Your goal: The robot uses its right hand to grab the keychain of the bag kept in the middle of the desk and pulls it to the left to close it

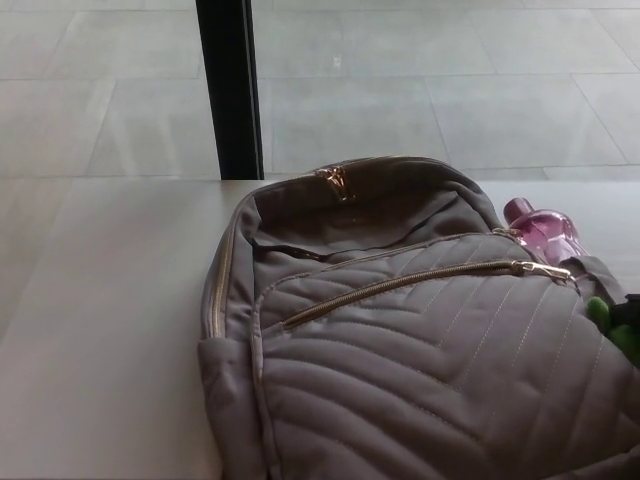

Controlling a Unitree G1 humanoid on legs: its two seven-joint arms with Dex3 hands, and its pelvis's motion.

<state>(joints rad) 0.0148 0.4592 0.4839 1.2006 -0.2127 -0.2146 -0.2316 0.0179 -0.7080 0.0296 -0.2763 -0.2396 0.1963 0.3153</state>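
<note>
Keychain (600, 313), green, lay at the right edge of the bag (420, 360), just below the front zip pull (545, 269) and partly cut off by the frame. The grey quilted bag lay on the white bench (110, 330), right of centre. The pull sat at the zip's right end. The top compartment was zipped shut. A pink bottle (540, 228) stuck out at the bag's right side. A dark sliver touching the keychain looked like the right hand (630, 312); its grip could not be told. Left hand not seen.
</note>
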